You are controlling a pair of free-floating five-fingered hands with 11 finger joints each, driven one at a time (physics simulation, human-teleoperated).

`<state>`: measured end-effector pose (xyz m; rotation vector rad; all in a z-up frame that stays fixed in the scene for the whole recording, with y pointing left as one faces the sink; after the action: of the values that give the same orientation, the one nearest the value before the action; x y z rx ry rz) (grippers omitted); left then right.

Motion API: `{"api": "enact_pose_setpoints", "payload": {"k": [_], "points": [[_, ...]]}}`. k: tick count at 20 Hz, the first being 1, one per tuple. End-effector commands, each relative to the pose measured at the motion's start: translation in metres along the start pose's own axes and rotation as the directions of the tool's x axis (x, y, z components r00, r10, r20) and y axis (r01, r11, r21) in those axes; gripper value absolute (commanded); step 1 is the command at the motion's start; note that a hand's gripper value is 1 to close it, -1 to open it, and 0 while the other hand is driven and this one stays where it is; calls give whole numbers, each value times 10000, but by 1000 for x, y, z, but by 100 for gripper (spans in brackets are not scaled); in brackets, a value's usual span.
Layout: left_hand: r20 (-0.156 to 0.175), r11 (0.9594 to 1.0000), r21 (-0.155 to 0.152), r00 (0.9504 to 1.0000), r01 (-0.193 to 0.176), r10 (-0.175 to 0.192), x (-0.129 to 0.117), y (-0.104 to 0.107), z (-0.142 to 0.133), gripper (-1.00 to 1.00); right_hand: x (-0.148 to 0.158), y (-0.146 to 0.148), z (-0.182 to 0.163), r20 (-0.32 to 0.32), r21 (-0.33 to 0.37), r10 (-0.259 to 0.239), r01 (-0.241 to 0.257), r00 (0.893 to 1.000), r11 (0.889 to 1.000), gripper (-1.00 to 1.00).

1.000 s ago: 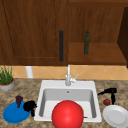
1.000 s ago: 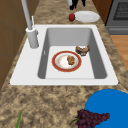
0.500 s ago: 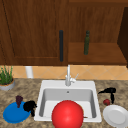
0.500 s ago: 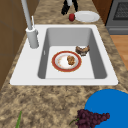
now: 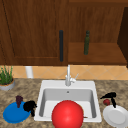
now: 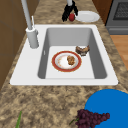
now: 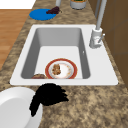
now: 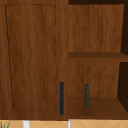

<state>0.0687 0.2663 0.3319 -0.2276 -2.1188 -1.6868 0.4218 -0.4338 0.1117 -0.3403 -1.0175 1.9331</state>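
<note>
At a speckled granite counter, the right hand hangs just right of the white basin sink, fingers curled downward around a small round red fruit, apparently an apple, beside the rim of a smooth white plate. The left hand hovers at the edge of a glossy blue plate bearing a dark grape bunch, its fingers bunched, though whether they hold anything cannot be told. In the sink lie a red-rimmed plate with a browned morsel and a brown crescent-shaped item, while a slim green bottle stands upright on the wooden shelf.
</note>
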Motion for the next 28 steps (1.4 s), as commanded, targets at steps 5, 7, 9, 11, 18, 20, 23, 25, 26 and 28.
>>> {"api": "enact_pose_setpoints", "payload": {"k": [5,7,9,11,18,20,23,25,26,28], "points": [[0,10000,0,10000,0,0,0,0,0,0,-6,5,-26,-419,902,-69,106,9991,9959,-100],[0,10000,0,10000,0,0,0,0,0,0,-6,10,-25,-427,835,-20,56,9991,9965,-100],[0,10000,0,10000,0,0,0,0,0,0,-6,9,-25,-368,518,248,-229,9990,9984,100],[0,10000,0,10000,0,0,0,0,0,0,-7,4,-25,-439,98,132,-128,9990,9999,100],[0,10000,0,10000,0,0,0,0,0,0,-9,5,-42,-178,-2235,560,-586,9983,9729,100],[0,10000,0,10000,0,0,0,0,0,0,-11,4,-45,-112,-2708,630,-636,9980,9605,100],[0,10000,0,10000,0,0,0,0,0,0,-12,-14,-37,270,-2647,196,-117,9994,9642,-100],[0,10000,0,10000,0,0,0,0,0,0,-11,-19,-29,410,-2051,-221,300,9989,9783,-100],[0,10000,0,10000,0,0,0,0,0,0,-10,-16,-32,442,-1751,-357,430,9984,9836,-100],[0,10000,0,10000,0,0,0,0,0,0,-9,-18,-32,463,-1474,-409,473,9981,9879,-100]]}}
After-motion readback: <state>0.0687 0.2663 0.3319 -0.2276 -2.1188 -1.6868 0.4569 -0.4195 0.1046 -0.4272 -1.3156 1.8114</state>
